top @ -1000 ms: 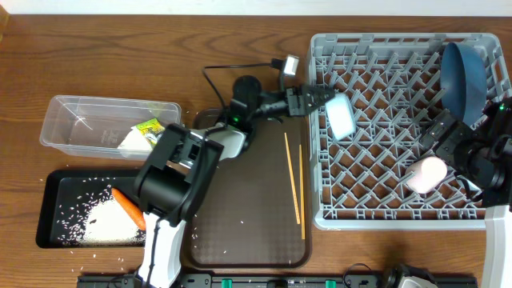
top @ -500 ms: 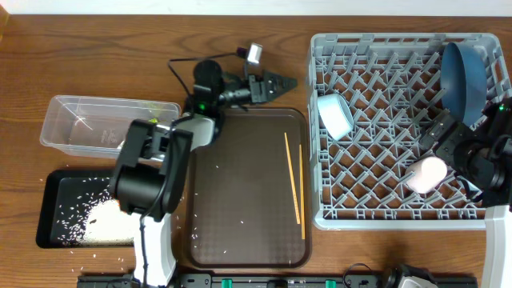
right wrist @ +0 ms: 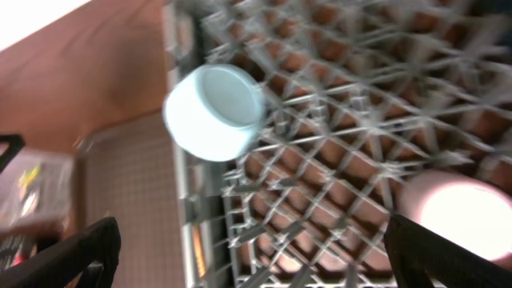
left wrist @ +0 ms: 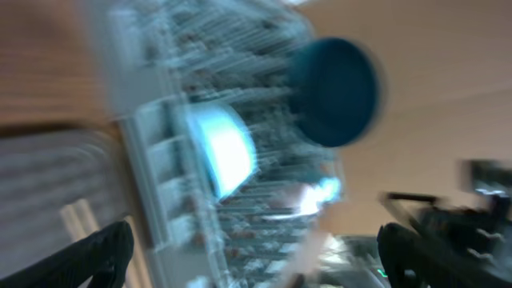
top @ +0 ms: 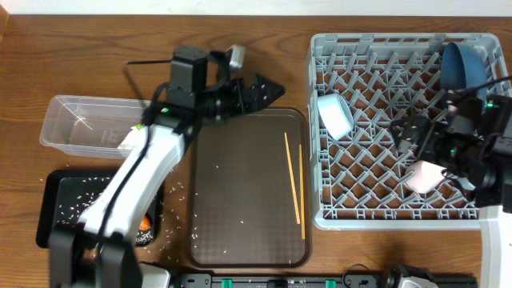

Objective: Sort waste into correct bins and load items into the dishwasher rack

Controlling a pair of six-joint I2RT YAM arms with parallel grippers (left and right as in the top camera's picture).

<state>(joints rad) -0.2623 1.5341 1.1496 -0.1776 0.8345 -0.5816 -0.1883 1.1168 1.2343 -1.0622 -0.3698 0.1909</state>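
The grey dishwasher rack holds the blue plate upright at its far right. It also holds a light-blue cup on its side and a pinkish cup. Two chopsticks lie on the brown serving tray. My left gripper hangs open and empty above the tray's far edge, left of the rack. Over the rack's right half my right gripper is open and empty too, just above the pinkish cup.
The clear tub stands at the left with a white scrap in it. In front of it the black tray carries rice, and the carrot shows beside my left arm. Rice grains lie scattered on the brown tray.
My left gripper let go of the light-blue cup in the rack and drew back left, open. The right gripper shifted left over the rack.
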